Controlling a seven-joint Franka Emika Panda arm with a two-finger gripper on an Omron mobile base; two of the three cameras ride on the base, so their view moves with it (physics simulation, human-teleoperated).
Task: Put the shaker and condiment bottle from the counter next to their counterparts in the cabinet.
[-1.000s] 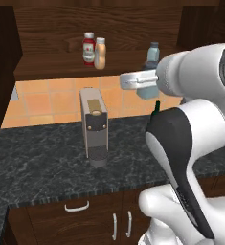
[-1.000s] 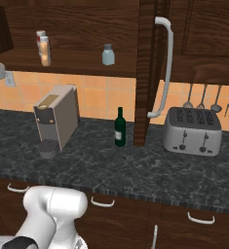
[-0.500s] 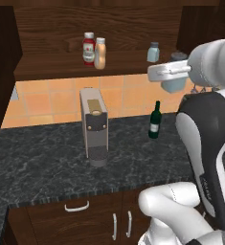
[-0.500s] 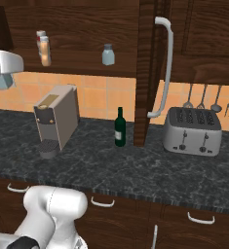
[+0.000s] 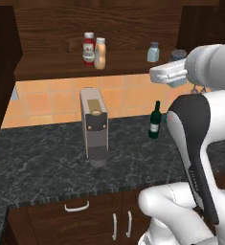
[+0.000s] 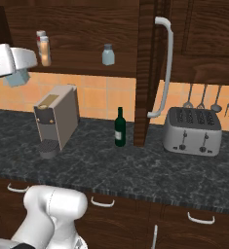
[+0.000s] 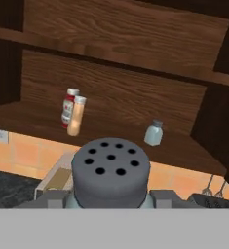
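The gripper [image 7: 111, 197] clasps the shaker [image 7: 110, 171] near the cabinet [image 7: 135, 92]. On its shelf, the condiment bottle [image 7: 75, 115] touches a red bottle [image 7: 67, 107].

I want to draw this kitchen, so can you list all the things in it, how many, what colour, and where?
Shakers: two, pale blue-grey with grey caps; one on the cabinet shelf, one held in the gripper.
Red bottle: one, shelf, left.
Orange-tan bottle: one, beside the red one.
Wine bottle: one, dark green, on the counter.
Coffee machine: one, grey, counter.
Toaster: one, silver, counter, right.
Hanging utensils: several, grey, on the wall.
Gripper: one, white, raised by the shelf.
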